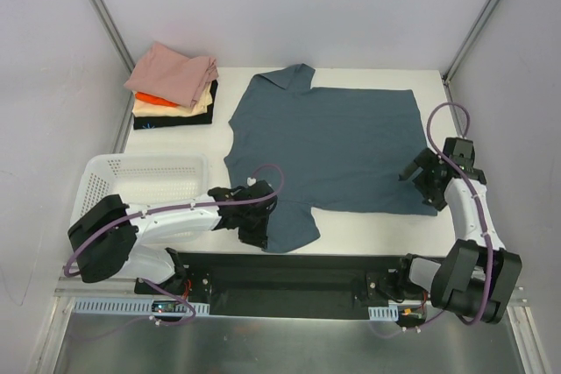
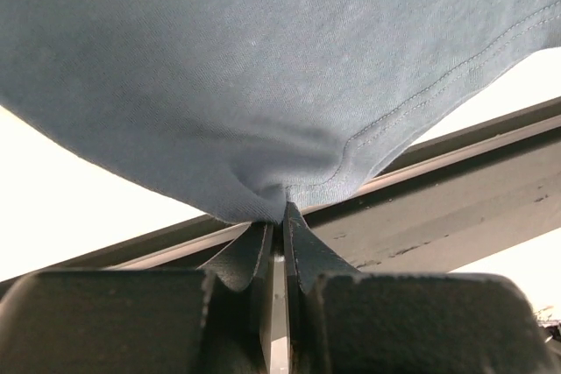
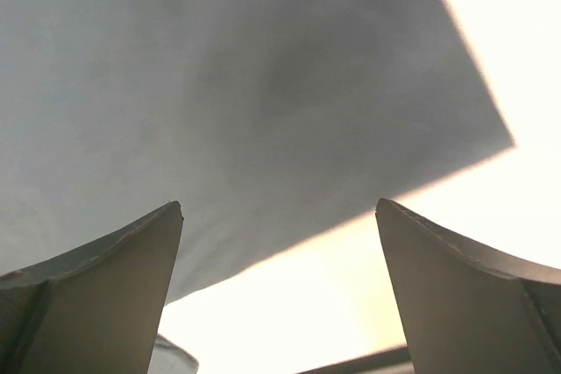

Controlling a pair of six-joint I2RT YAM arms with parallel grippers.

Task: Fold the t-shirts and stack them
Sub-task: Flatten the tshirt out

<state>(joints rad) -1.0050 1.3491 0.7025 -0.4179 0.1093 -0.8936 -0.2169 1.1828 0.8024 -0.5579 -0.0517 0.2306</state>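
Cloth fills the middle of the white counter (image 1: 377, 232): the slate-blue t-shirt (image 1: 333, 146) lies spread flat and sideways, collar toward the far left, hem toward the right, one sleeve reaching the near edge. The left arm (image 1: 175, 216) stretches low from its base at the near left, passing just in front of the white lattice basket (image 1: 140, 179), with its wrist turned in toward that near sleeve. The left claw (image 1: 261, 230) is closed tight on the sleeve's edge. Its wrist view shows the two dark fingers (image 2: 254, 260) pressed together with a puckered fold of the blue fabric (image 2: 263, 67) pinched at their tips, the stitched seam running just beside the pinch. The right arm (image 1: 469, 208) stands folded at the near right, elbow low by its base, forearm rising away from it, wrist bent so that the right claw (image 1: 410, 172) points left at the near right corner of the hem. That claw stands wide and holds nothing; in its own view the spread fingers (image 3: 114, 286) frame the shirt's corner (image 3: 219, 85) and bare counter beyond it. At the far left corner sits a stack of folded tees, well apart from both arms: a dusty pink tee (image 1: 173, 74) on top, orange (image 1: 151, 99) and cream (image 1: 195, 109) beneath, black (image 1: 171, 120) at the bottom.
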